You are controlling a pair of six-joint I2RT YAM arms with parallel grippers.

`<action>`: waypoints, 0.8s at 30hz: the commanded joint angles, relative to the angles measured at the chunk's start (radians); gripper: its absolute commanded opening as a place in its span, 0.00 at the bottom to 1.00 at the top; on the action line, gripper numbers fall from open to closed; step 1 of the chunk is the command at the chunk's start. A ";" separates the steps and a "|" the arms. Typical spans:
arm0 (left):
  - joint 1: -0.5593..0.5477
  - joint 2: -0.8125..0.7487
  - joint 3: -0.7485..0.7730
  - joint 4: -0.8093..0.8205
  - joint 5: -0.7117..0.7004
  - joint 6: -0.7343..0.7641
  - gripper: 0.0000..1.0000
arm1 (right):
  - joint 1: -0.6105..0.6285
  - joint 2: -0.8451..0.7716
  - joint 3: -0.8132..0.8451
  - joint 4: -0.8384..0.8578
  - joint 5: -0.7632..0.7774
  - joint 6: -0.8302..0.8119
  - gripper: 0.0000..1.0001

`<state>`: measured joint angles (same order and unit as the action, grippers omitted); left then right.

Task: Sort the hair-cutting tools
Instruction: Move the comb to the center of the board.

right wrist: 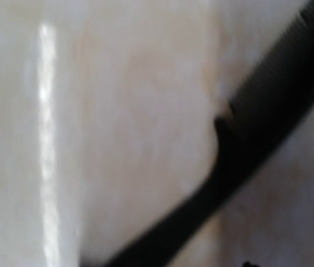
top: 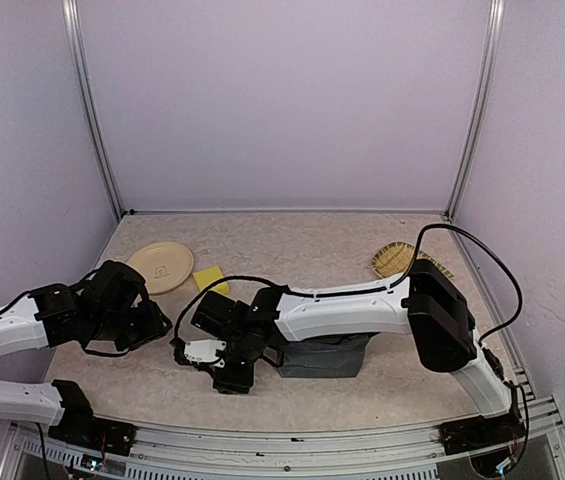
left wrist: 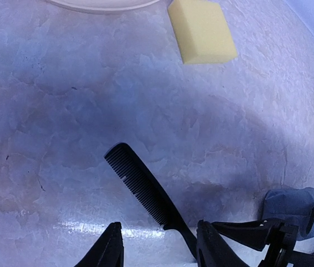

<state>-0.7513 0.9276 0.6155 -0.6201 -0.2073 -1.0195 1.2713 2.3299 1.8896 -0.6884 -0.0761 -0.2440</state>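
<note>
One black comb (left wrist: 145, 189) lies flat on the table (top: 292, 235). Its thin end is between the right gripper fingers, which are wide apart and hold nothing. The right gripper (top: 224, 372) is part open. Nearby are one yellow sponge (left wrist: 201, 30), one plate (top: 161, 267), one basket (top: 399, 258) and one grey pouch (top: 327, 357) half under the right arm. The table is speckled beige and the walls are pale purple.

Top ext cam: sat high at near edge, faced fwd and down, took in whole table (top: 312, 250). L wrist cam: low-ish, looked down at comb (left wrist: 145, 192), yellow sponge (left wrist: 201, 30) at 1 o'clock. R wrist cam: v. close, blurred. Both wrist views shared the comb; top and L shared yellow sponge.
</note>
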 commanded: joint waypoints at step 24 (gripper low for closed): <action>0.007 0.026 -0.003 0.071 0.045 0.040 0.42 | -0.016 -0.061 -0.269 -0.201 -0.080 -0.029 0.05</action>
<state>-0.7513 0.9340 0.6060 -0.5755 -0.1772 -1.0077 1.2610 2.2276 1.6932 -0.6888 -0.1188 -0.2050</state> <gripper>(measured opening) 0.414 0.082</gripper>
